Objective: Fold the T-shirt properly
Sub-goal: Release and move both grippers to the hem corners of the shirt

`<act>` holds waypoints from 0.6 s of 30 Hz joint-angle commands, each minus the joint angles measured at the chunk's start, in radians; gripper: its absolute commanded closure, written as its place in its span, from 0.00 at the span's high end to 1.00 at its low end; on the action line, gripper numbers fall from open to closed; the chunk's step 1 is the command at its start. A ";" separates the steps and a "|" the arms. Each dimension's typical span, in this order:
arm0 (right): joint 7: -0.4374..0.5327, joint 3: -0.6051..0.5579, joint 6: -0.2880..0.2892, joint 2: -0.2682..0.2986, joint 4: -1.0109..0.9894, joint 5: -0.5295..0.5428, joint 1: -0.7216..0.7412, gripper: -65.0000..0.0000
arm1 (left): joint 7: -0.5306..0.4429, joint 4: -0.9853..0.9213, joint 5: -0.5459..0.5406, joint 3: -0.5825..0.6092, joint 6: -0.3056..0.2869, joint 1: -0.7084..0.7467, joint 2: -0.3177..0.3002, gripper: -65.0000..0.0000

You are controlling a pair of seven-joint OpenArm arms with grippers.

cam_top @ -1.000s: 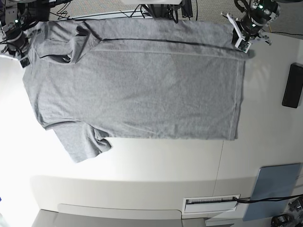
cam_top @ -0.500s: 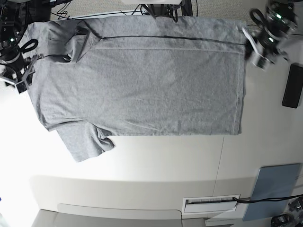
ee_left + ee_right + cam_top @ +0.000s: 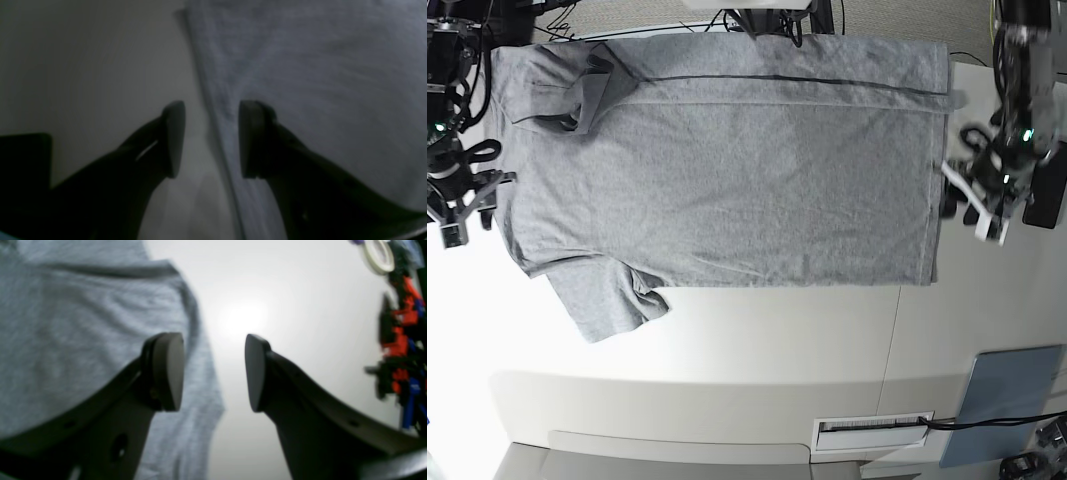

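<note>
The light grey T-shirt [image 3: 727, 170] lies spread flat on the white table, with its far long edge folded over in a strip. One sleeve [image 3: 607, 300] sticks out at the lower left. My left gripper [image 3: 968, 208] hovers open beside the shirt's hem on the right. In the left wrist view the left gripper [image 3: 210, 136] straddles the hem edge of the T-shirt [image 3: 317, 83], holding nothing. My right gripper [image 3: 467, 212] stands open at the shoulder side on the left. In the right wrist view the right gripper [image 3: 213, 371] is empty, above the edge of the T-shirt [image 3: 66, 323].
A black flat object [image 3: 1047, 190] lies at the right table edge behind the left arm. A blue-grey panel [image 3: 1012, 400] and a white labelled slot [image 3: 872, 432] sit at the near right. Red, blue and black clutter [image 3: 400, 340] and a tape roll [image 3: 377, 253] lie beyond the right gripper.
Both grippers opened and let go of the shirt's far corners, then moved toward the near side along the shirt's two ends. The folded-over strip now lies on the shirt.
</note>
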 commanded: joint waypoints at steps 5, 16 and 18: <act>0.019 -0.058 -0.013 0.016 0.012 -0.002 0.017 0.45 | -0.024 -0.241 -0.009 0.087 -0.007 -0.255 -0.010 0.42; 0.019 -0.070 -0.032 0.015 0.012 -0.010 0.017 0.45 | -0.023 -0.640 0.000 0.174 -0.059 -0.574 0.080 0.42; 0.019 -0.070 -0.032 0.015 0.012 -0.013 0.017 0.45 | -0.023 -0.706 0.029 0.174 -0.059 -0.606 0.097 0.42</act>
